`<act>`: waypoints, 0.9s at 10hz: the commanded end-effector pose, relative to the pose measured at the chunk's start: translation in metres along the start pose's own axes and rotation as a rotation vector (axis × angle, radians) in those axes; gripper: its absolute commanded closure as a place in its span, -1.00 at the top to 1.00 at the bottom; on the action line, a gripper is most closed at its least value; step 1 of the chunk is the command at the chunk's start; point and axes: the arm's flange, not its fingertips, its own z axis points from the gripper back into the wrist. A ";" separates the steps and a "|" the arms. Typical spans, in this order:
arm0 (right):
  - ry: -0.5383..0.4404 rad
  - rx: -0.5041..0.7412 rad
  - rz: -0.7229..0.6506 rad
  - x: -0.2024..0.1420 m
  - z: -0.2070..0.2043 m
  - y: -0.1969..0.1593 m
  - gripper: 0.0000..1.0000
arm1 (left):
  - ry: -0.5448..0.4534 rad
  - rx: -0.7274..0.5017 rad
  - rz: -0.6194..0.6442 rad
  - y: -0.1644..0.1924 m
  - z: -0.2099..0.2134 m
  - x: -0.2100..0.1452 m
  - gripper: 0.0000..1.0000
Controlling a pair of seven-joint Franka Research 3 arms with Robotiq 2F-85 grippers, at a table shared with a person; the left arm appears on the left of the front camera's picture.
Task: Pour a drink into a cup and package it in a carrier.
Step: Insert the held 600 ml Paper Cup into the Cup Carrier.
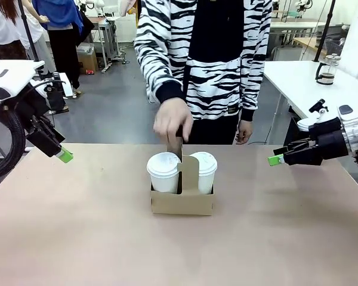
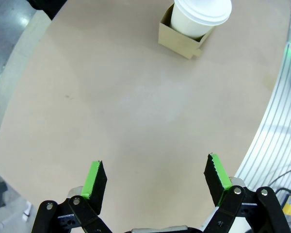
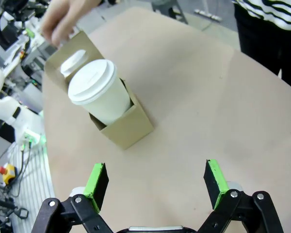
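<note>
A brown cardboard carrier [image 1: 182, 201] stands at the table's middle with two lidded white cups, the left cup [image 1: 164, 171] and the right cup [image 1: 204, 169], in its slots. The person's hand [image 1: 172, 121] grips the top of its handle panel. The drink is hidden under the lids. My left gripper [image 1: 63, 156] hovers open at the far left edge, well away from the carrier [image 2: 178, 38] and the cup [image 2: 200, 15]. At the right edge my right gripper [image 1: 275, 159] is open and empty too. It looks at the carrier [image 3: 128, 128], the near cup [image 3: 98, 94] and the hand [image 3: 68, 19].
The person in a striped top stands at the table's far side behind the carrier. A glass jug [image 1: 326, 70] sits on a white table at the back right. Bare tabletop [image 1: 77, 238] lies between both grippers and the carrier.
</note>
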 end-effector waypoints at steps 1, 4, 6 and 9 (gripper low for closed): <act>-0.005 0.012 0.024 0.001 0.002 -0.006 1.00 | 0.007 -0.005 0.009 0.002 0.002 0.001 1.00; -0.005 0.012 0.024 0.001 0.002 -0.006 1.00 | 0.007 -0.005 0.009 0.002 0.002 0.001 1.00; -0.005 0.012 0.024 0.001 0.002 -0.006 1.00 | 0.007 -0.005 0.009 0.002 0.002 0.001 1.00; -0.005 0.012 0.024 0.001 0.002 -0.006 1.00 | 0.007 -0.005 0.009 0.002 0.002 0.001 1.00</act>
